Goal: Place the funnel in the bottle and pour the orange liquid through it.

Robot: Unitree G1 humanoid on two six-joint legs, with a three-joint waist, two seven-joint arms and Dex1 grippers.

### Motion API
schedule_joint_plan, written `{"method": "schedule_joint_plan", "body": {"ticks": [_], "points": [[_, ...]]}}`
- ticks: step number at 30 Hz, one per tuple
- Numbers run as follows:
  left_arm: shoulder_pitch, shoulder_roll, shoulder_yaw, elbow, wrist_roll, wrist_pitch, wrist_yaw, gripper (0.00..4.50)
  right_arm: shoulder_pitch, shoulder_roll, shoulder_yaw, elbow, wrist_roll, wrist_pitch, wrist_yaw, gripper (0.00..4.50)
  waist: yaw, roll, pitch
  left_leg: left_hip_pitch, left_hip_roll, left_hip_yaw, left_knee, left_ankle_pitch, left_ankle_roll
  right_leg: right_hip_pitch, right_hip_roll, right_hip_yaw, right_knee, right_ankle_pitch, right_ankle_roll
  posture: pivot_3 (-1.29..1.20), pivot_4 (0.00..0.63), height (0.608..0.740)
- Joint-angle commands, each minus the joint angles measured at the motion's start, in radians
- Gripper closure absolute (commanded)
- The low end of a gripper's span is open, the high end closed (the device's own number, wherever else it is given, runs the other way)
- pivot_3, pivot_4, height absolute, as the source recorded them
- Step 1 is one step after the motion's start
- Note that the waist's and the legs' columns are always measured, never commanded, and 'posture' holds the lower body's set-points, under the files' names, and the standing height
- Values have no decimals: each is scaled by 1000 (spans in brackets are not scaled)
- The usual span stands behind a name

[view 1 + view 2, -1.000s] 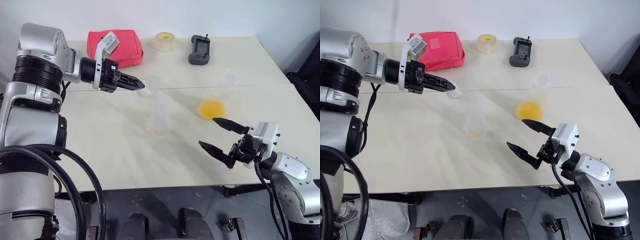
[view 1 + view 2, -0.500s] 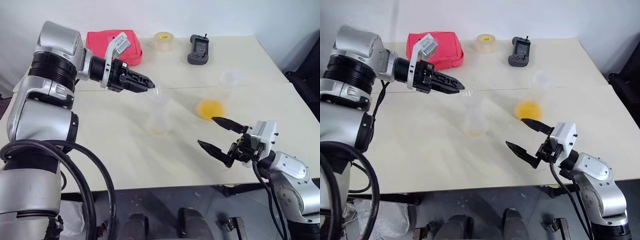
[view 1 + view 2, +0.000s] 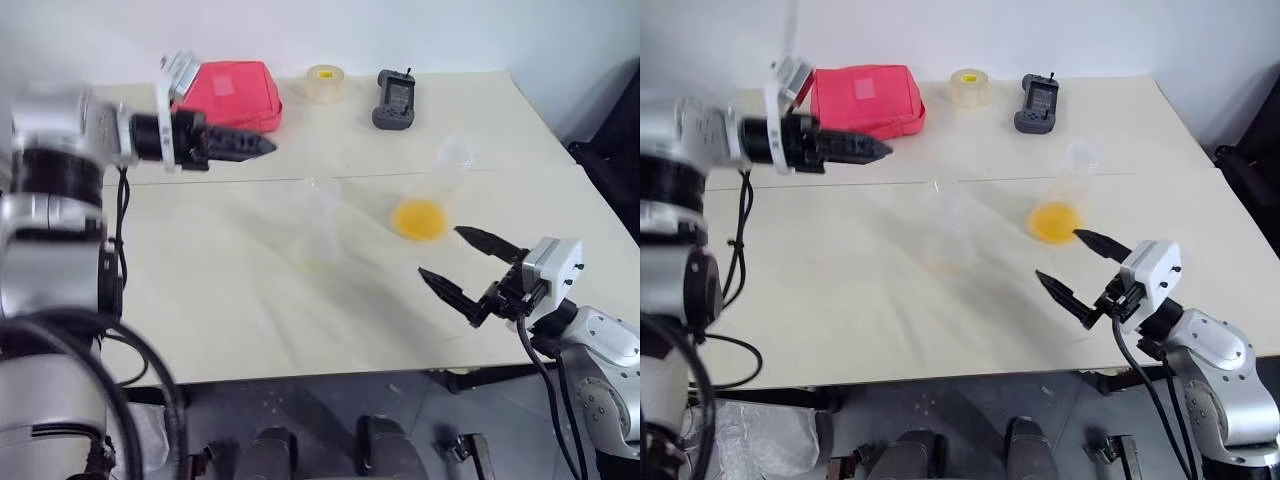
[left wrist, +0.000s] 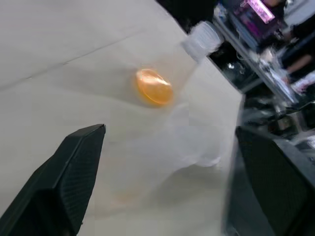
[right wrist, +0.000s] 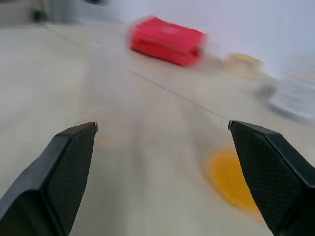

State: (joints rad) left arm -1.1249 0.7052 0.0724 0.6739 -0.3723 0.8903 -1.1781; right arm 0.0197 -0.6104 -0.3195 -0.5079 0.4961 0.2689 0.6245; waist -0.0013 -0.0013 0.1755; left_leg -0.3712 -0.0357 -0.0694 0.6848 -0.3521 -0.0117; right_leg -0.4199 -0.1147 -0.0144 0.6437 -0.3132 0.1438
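Because the funnel point(image 3: 322, 186) appears to sit in the neck of the bottle point(image 3: 320, 235) at the middle of the table point(image 3: 200, 290), though clear plastic on clear plastic makes the seating hard to confirm, the left gripper point(image 3: 268, 144) has no more work there. It hangs at 10 o'clock from the bottle, well apart from it, and its wrist view shows its fingers spread wide with nothing between them. The orange liquid point(image 3: 420, 218) lies at the bottom of a tall clear cup point(image 3: 450, 165) standing at 3 o'clock from the bottle. The right gripper point(image 3: 440, 251) waits just beside that cup at its 6 o'clock, fingers wide apart and aimed at the cup's base, probably so it can close on the cup for the pour. Along the far edge, from 11 to 1 o'clock, lie a red pouch point(image 3: 225, 88), a tape roll point(image 3: 322, 82) and a black handset point(image 3: 395, 98), all clear of the work. A second ago the left fingers were pinched together on the funnel beside the bottle's mouth; half a second ago they were right over it. Since then they have let go and pulled back toward the pouch. The right gripper has stayed open throughout and edged slightly outward; the cup and the liquid have not moved.
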Motion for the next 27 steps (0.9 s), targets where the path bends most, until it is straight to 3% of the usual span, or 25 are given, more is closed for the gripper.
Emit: {"method": "schedule_joint_plan", "body": {"ticks": [1, 6, 14, 27], "points": [[131, -38, 167, -201, -76, -200, 77, 23, 9, 1, -49, -74, -41, 32, -99, 0, 5, -4, 2, -1, 0, 0, 1, 0, 0, -1, 0, 0, 0, 0, 0, 0, 150, 740], [311, -118, 288, -292, -187, -398, -9, 23, 13, -2, -52, -111, -44, 69, -138, 0, 26, -5, 2, -6, -3, -2, 8, 0, 0, -1, -1, -2, 0, 1, 2, 0, 150, 740], [433, -137, 270, -241, -193, -746, -274, 23, -97, -3, -20, -61, -102, 195, -262, 0, 22, -4, 2, 1, -5, 1, 8, 1, 3, 7, 1, -1, -2, 1, 1, 0, 150, 740], [454, -149, 293, -176, -253, -821, -324, 23, -322, 44, 20, 121, -92, 322, -313, 0, 1, -4, 2, 1, -5, 0, 7, 1, 3, 6, 0, -1, 0, 1, 1, 0, 150, 740]]}}
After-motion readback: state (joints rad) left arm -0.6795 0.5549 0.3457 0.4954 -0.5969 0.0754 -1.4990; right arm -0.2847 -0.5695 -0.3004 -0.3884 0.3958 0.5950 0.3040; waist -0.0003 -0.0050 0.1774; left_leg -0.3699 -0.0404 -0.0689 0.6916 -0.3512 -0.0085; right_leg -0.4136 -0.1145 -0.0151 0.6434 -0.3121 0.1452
